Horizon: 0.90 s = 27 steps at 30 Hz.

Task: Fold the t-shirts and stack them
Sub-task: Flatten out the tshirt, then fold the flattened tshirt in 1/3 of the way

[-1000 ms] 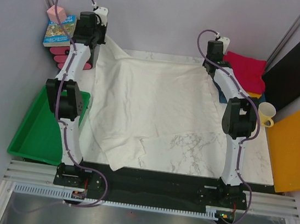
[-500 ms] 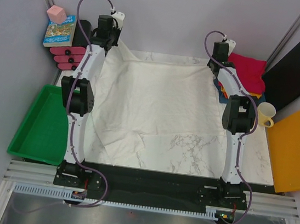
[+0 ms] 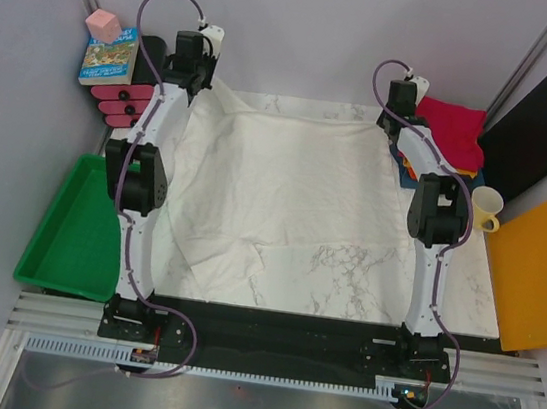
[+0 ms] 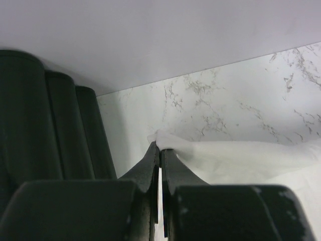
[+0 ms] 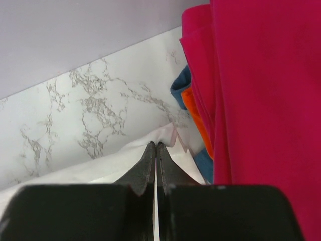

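The large off-white t-shirt point(image 3: 285, 196) lies spread over the marble table, stretched between both arms at the far edge. My left gripper point(image 3: 196, 88) is shut on its far left corner point(image 4: 168, 143). My right gripper point(image 3: 393, 126) is shut on its far right corner point(image 5: 168, 136). A stack of folded shirts sits at the far right: magenta point(image 3: 453, 127) on top, orange point(image 5: 198, 118) and dark blue point(image 5: 181, 85) edges beneath. The right gripper is just left of that stack.
A green bin point(image 3: 79, 229) stands at the left. A book point(image 3: 110, 54), a pink block point(image 3: 100, 22) and pink drawers point(image 3: 125, 104) are at the far left. A cup point(image 3: 485, 207), a black board point(image 3: 529, 137) and an orange-yellow board point(image 3: 537, 275) are at the right.
Both arms have come down a little, still holding the shirt's far edge; the left gripper moved right and the cloth looks about the same.
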Each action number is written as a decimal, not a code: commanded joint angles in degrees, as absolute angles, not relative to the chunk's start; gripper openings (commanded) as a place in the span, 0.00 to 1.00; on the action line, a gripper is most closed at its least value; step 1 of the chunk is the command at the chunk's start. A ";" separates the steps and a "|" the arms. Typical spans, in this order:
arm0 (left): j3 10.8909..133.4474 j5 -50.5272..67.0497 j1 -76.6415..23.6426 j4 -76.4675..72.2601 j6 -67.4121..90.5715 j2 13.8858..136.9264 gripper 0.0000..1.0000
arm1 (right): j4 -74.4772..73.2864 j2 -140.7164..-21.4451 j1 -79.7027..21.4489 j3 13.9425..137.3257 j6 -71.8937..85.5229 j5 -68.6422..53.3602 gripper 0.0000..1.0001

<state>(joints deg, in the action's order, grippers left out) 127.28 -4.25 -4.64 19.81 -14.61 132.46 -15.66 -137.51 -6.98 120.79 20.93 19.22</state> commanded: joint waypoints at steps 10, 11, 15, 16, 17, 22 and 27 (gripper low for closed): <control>106.36 2.02 -4.04 20.74 -9.06 110.05 0.02 | -10.37 -117.08 -8.88 100.91 22.76 20.92 0.00; 105.65 2.37 -4.04 21.35 -8.97 108.65 0.02 | -10.46 -116.37 -8.88 98.98 22.68 20.83 0.00; 100.65 3.60 -4.04 21.80 -8.35 104.78 0.02 | -9.93 -112.95 -8.96 94.23 23.47 20.83 0.00; 98.55 3.78 -4.04 21.88 -8.00 103.90 0.02 | -9.93 -112.33 -8.96 92.48 23.55 21.00 0.00; 97.39 3.78 -4.04 21.88 -7.91 103.10 0.02 | -10.02 -111.72 -9.05 91.59 23.73 21.18 0.00; 89.66 4.75 -4.04 22.32 -7.29 97.14 0.02 | -10.11 -108.11 -9.05 84.31 24.78 22.85 0.00; 82.11 5.18 -4.04 22.94 -7.82 92.99 0.02 | -10.02 -106.96 -9.05 79.72 26.36 23.73 0.00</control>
